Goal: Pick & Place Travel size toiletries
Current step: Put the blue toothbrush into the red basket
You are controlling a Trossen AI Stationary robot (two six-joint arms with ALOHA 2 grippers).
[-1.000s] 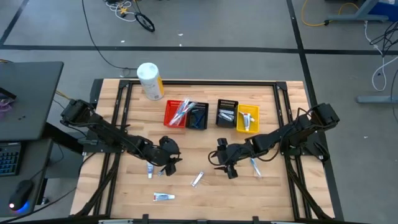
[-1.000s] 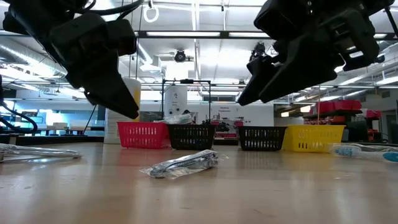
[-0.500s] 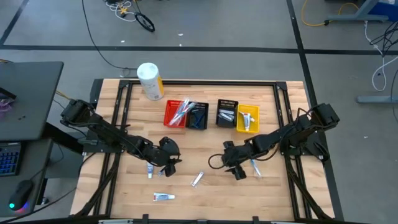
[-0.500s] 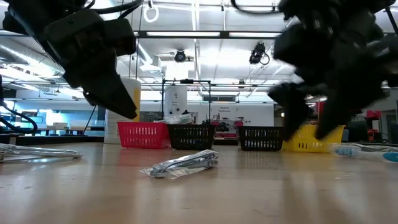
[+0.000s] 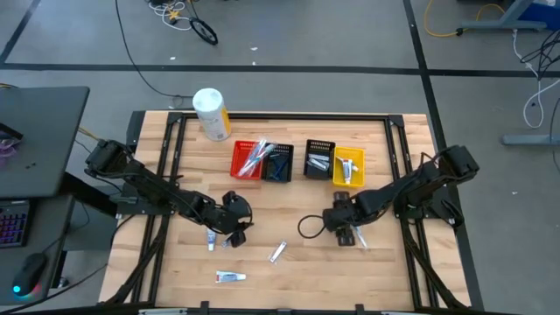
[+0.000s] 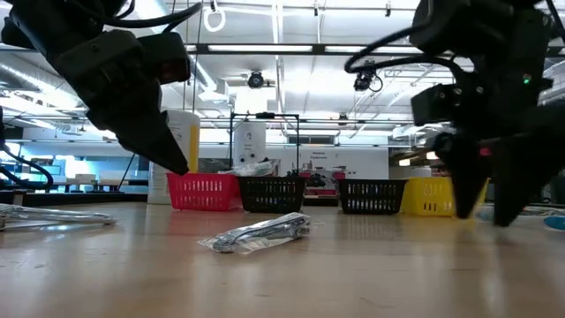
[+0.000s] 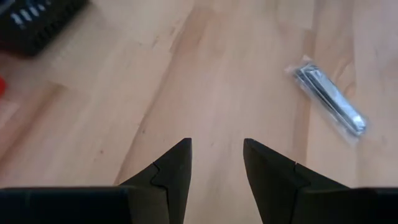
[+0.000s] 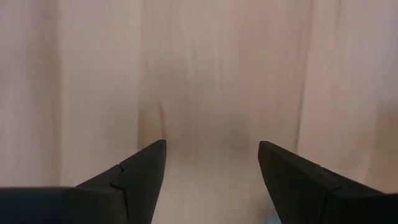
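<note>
1. right gripper [image 5: 343,229] hangs with fingers spread wide, empty, pointing down at bare table [image 5: 297,271].
2. your toothbrush [image 5: 359,234] lies just beside it, toward the right edge, long axis running front-to-back.
3. left gripper [image 5: 238,229] waits parted, empty, farther off.

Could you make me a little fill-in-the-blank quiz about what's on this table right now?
1. The small red slotted bin touches a ____ bin on its right in the high view.
2. The yellow slotted bin holds a small white ____.
3. The left gripper has its fingers ____, holding nothing.
4. The tall white-and-yellow cylinder container lies ____ the row of bins.

Missing words: black; tube; open; outside
</note>
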